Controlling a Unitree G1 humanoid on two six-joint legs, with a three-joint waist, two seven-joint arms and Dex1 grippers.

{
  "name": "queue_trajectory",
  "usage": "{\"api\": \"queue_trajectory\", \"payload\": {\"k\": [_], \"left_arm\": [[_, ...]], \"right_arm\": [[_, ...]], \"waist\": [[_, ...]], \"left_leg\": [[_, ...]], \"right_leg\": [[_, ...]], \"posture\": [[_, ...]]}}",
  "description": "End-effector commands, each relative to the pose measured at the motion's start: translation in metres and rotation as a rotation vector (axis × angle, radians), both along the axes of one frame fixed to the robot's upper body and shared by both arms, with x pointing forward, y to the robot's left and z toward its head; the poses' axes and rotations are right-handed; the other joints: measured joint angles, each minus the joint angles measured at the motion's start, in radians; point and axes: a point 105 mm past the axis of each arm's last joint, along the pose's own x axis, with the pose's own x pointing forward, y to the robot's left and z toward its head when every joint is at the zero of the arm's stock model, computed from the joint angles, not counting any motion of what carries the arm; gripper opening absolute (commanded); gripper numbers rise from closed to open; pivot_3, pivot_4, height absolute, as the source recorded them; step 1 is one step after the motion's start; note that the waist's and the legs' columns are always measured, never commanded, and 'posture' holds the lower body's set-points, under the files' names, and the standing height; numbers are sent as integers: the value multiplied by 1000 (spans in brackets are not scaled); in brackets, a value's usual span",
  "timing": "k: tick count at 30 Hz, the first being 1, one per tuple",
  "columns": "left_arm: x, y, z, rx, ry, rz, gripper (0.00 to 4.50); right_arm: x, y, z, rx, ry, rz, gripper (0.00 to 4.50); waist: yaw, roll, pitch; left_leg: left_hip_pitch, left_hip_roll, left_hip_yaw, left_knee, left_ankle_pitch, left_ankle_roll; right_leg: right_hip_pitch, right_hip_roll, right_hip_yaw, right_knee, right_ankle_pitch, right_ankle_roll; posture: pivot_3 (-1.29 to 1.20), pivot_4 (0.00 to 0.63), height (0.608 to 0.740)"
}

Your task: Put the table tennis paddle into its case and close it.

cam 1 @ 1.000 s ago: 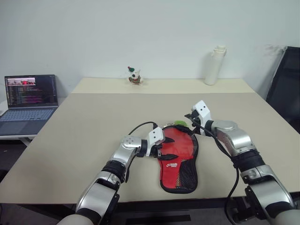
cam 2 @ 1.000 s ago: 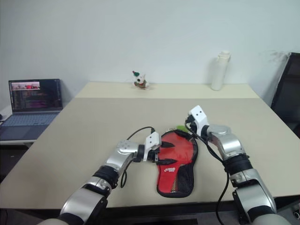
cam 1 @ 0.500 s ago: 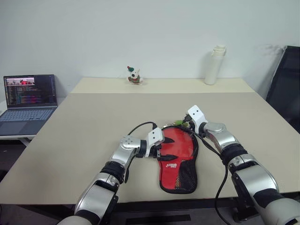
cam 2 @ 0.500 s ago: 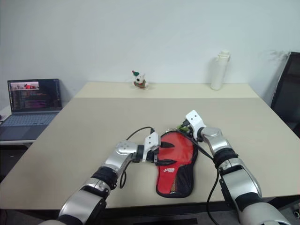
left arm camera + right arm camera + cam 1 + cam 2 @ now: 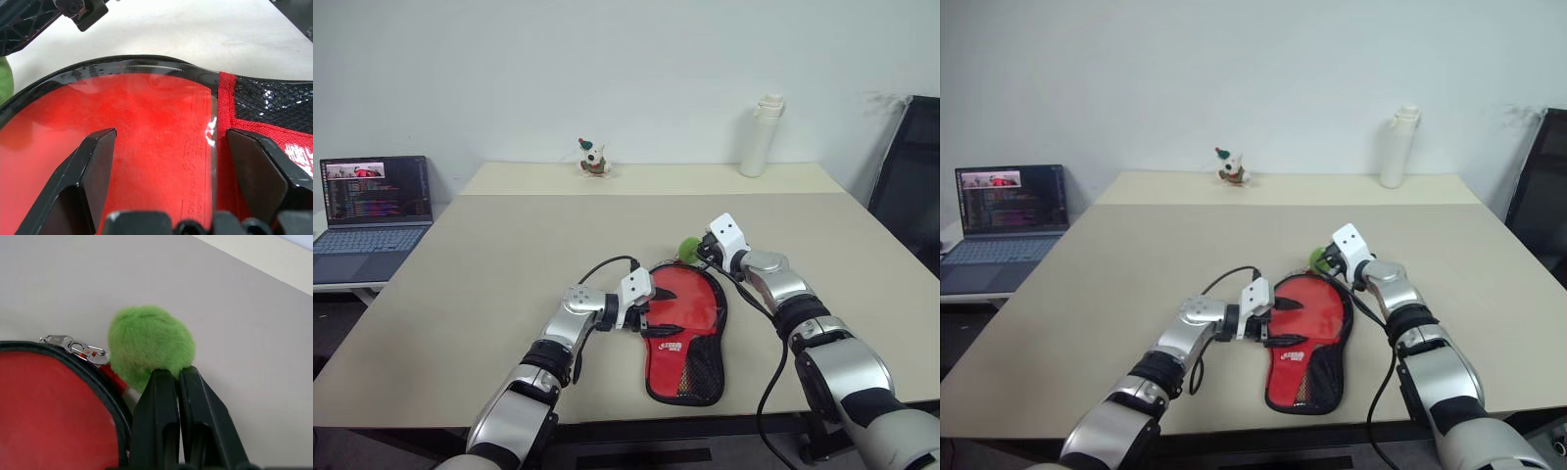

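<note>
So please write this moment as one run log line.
case: on table, zip part open | left end effector: open over case | right end effector: shut at green pom-pom

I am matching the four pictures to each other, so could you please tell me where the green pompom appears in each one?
Left eye view: green pompom at the case's far end, beside the right claw.
Right eye view: same spot.
Left wrist view: green sliver at the picture's edge.
Right wrist view: centre, touching the shut fingertips.
Shared landmark: the case's black zipped rim.
</note>
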Motion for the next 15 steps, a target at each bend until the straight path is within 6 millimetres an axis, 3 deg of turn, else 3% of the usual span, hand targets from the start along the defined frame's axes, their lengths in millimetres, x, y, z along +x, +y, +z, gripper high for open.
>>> {"api": "queue_trajectory", "payload": {"k": [1,9,15], "left_arm": [[-9,-2,-11,33,30,-40,3931],[-13,-3,-15,35,54,-46,3931],[-15,-5,-18,34,67,-51,3931]], "right_arm": [[6,-5,17,21,-54,-45,28],[7,-49,10,-60,-48,-172,28],[0,-67,7,-111,-49,-184,28]], "waist": [[0,0,0],[3,0,0],[5,2,-1]], "left_leg": [[0,0,0,0,0,0],[0,-1,0,0,0,0],[0,-1,0,0,0,0]], "right_leg": [[0,0,0,0,0,0],[0,-1,0,0,0,0],[1,-1,-1,-1,0,0]], "posture": [[0,150,740],[0,150,740],[0,150,740]]}}
